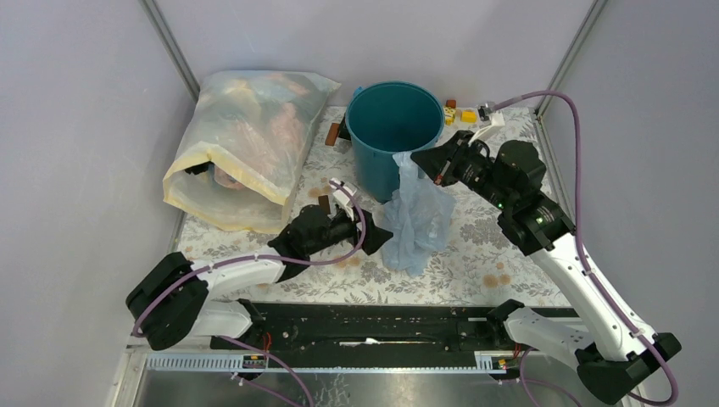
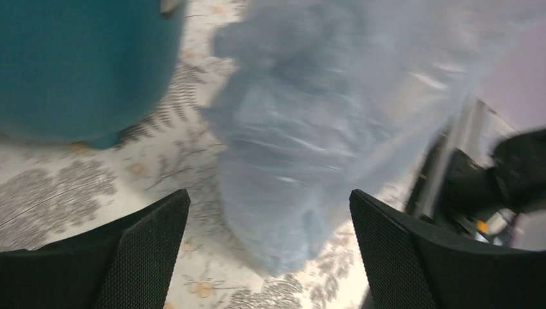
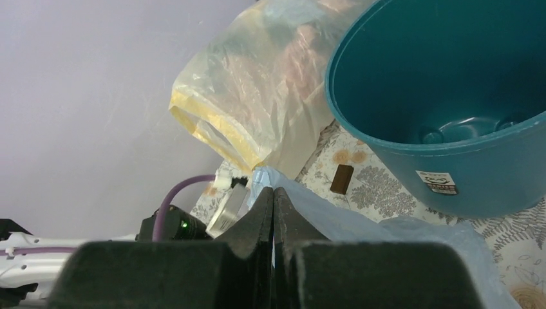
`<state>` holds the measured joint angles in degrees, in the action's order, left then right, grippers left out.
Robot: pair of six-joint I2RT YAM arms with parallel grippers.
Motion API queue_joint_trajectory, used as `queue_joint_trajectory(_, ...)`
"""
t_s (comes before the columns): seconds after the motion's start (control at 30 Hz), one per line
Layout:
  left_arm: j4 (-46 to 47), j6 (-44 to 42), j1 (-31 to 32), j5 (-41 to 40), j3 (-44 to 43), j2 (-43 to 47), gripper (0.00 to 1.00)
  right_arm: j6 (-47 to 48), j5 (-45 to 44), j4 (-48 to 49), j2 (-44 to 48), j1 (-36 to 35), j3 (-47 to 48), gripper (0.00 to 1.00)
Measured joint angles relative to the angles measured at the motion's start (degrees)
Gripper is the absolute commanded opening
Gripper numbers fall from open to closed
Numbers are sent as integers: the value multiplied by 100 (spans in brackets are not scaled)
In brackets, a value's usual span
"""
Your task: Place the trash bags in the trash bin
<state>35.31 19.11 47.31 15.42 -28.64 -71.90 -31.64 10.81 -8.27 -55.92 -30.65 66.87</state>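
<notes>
Lift step imo: trash bag is pinched at its top by the clamped right gripper, just beside the trash bin rim. Rest is draped in front of the bin, nr the left gripper, which is spread wide & empty. Next: bag must be raised over the rim & fed in.

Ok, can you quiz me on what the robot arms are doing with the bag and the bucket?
1. Fill the gap: the left gripper has its jaws ___.
2. Which one pinches the pale blue bag? A: the left gripper. B: the right gripper. C: neither.
3. True or false: the bag is already inside the teal bucket.

Key: 1 open. 2 B. 3 false, because it hangs outside, beside the bucket.
</notes>
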Motion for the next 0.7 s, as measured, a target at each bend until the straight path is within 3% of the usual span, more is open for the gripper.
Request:
queue_joint_trajectory(0.23, -498, 116, -46, -1086, -354, -638, 98, -59, 380, 2, -151, 0, 0, 0)
queue_joint_trajectory(0.33, -754, 164, -46, -1224, -730, -1292, 91, -81, 402, 2, -149, 0, 0, 0)
queue_joint_trajectory(0.47, -868, 205, -57, -1034, -1174, -2044, 89, -103, 422, 2, -133, 0, 0, 0)
queue_joint_trajectory(0.7, -177, 345, -57, -179, -767, -1897, 97, -59, -111, -81, 144, 0, -70, 0)
